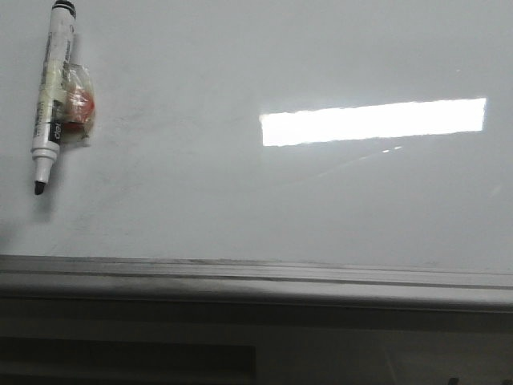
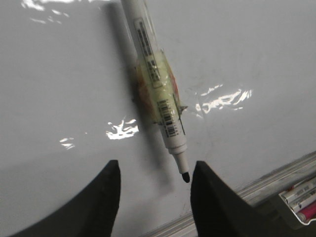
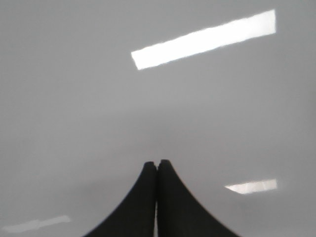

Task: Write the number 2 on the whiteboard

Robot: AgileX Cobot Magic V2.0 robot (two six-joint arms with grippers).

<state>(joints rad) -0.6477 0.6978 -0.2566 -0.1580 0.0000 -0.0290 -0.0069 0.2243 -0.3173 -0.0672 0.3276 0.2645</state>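
Glossy white whiteboard (image 1: 240, 208), faint smudges, no number 2 drawn yet. Marker (image 1: 52, 92) lies uncapped at upper left of the front view, tip toward the grey frame (image 1: 240, 273), a taped wad (image 1: 78, 108) on its barrel. Left gripper (image 2: 154, 180) hangs spread wide, holding nothing, marker tip between its fingers (image 2: 106, 197) in the wrist view. Right gripper (image 3: 157, 165) pressed closed, empty, over bare board. Risks: the wad makes an uneven grip, so the marker may twist or roll; a finger brushing the wet tip could leave a stray mark.

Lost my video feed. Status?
Left gripper open above marker, uncapped. Right gripper shut, empty. Whiteboard blank, no 2 yet. Nothing obstructing.
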